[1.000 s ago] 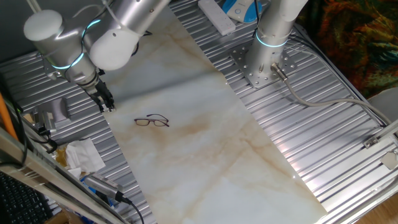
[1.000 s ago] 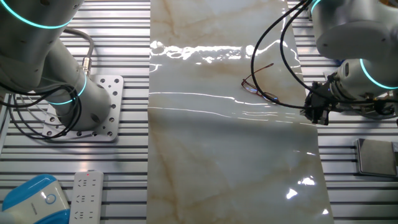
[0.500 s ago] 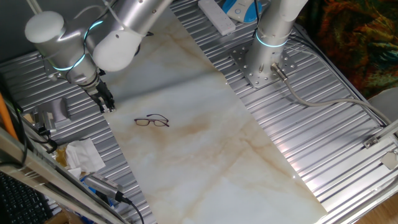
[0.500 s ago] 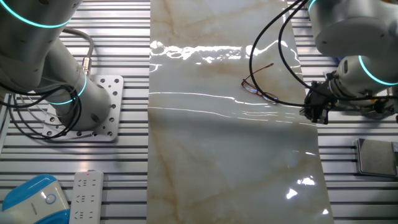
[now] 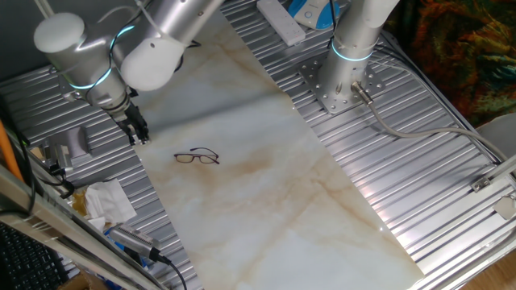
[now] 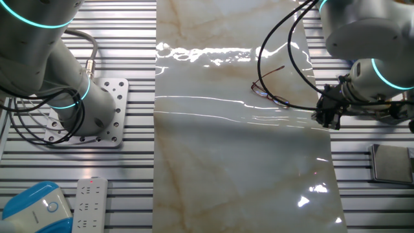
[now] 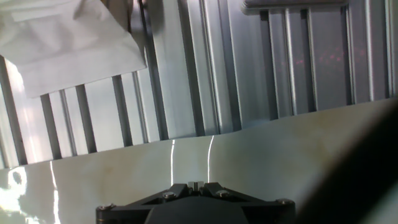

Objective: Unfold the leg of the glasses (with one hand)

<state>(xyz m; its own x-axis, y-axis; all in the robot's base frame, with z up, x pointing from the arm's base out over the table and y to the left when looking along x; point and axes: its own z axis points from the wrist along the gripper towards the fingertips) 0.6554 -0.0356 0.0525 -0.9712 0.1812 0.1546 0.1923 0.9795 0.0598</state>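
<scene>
Marble-patterned mat carries the glasses, well apart from the gripper at its edge, jaws closed; approach low, catching only one wire leg.

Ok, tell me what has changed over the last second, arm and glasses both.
Almost nothing. The arm's upper joints shifted very slightly, while the black two-finger gripper hangs in the same spot over the marble sheet's edge, apart from the thin dark wire-framed glasses. Nothing was taken hold of or let go. The glasses lie where they were; the jaws are closed.
</scene>
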